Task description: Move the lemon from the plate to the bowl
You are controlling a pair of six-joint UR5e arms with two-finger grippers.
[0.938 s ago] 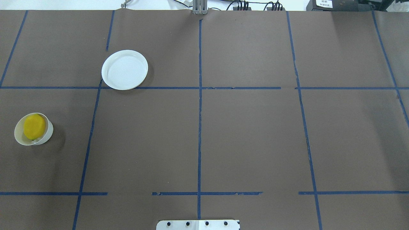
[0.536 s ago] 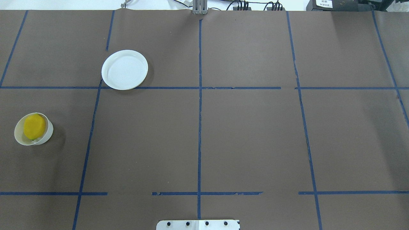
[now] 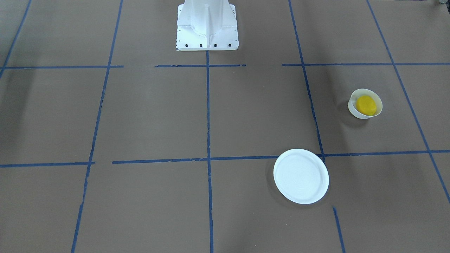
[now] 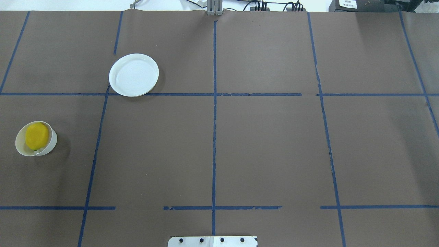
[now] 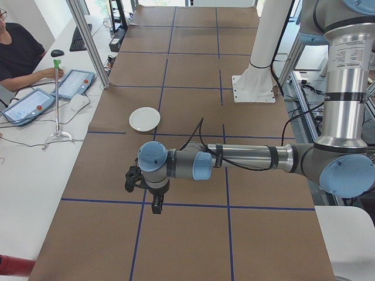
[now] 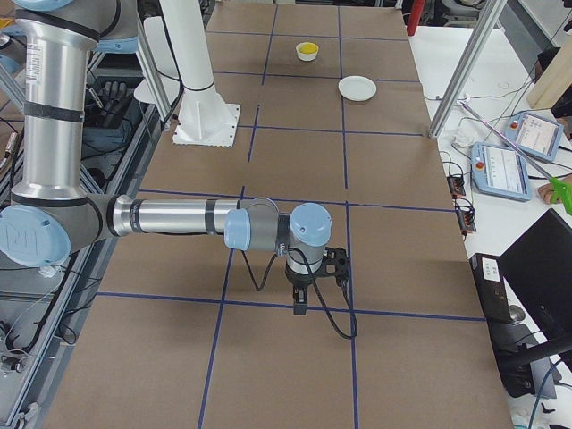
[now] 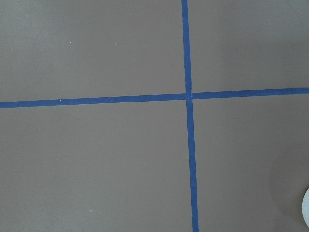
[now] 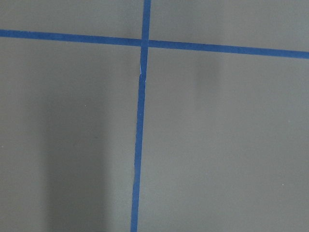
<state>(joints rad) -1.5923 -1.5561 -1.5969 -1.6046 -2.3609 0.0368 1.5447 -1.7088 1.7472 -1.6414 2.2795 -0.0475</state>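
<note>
The yellow lemon (image 4: 36, 136) lies inside the small deep white bowl (image 4: 20, 148) at the table's left side; they also show in the front view, lemon (image 3: 366, 104) in bowl (image 3: 352, 109). The flat white plate (image 4: 133, 74) sits empty farther back, also in the front view (image 3: 301, 176). Neither gripper appears in the overhead or front views. The left gripper (image 5: 154, 204) and the right gripper (image 6: 299, 302) show only in the side views, hanging above the table. I cannot tell whether they are open or shut.
Blue tape lines cross the brown table cover. The white robot base (image 3: 206, 24) stands at the robot's edge. An operator (image 5: 17, 52) sits with tablets (image 5: 71, 83) beside the table. A white rim edge (image 7: 306, 208) shows at the left wrist view's corner.
</note>
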